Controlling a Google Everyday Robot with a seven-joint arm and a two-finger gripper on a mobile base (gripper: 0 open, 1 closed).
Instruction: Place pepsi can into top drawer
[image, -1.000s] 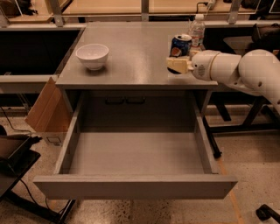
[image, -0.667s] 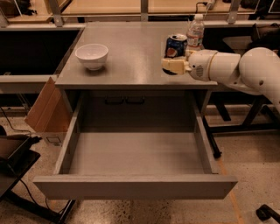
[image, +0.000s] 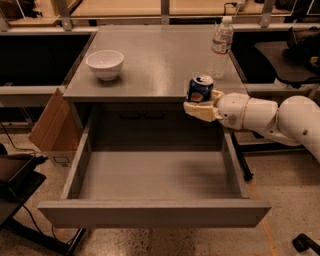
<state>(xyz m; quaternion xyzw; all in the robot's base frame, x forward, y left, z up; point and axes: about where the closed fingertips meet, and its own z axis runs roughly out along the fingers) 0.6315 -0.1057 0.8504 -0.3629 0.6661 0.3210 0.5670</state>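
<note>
The gripper (image: 199, 104), jaws pinching the pepsi can (image: 200, 88), hides its base above the top drawer (image: 155, 213).

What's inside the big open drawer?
In the top drawer only a bare grey floor shows. Its back is shadowed under the table, so I can't see there. The hand holds the pepsi can by the table's front edge.
</note>
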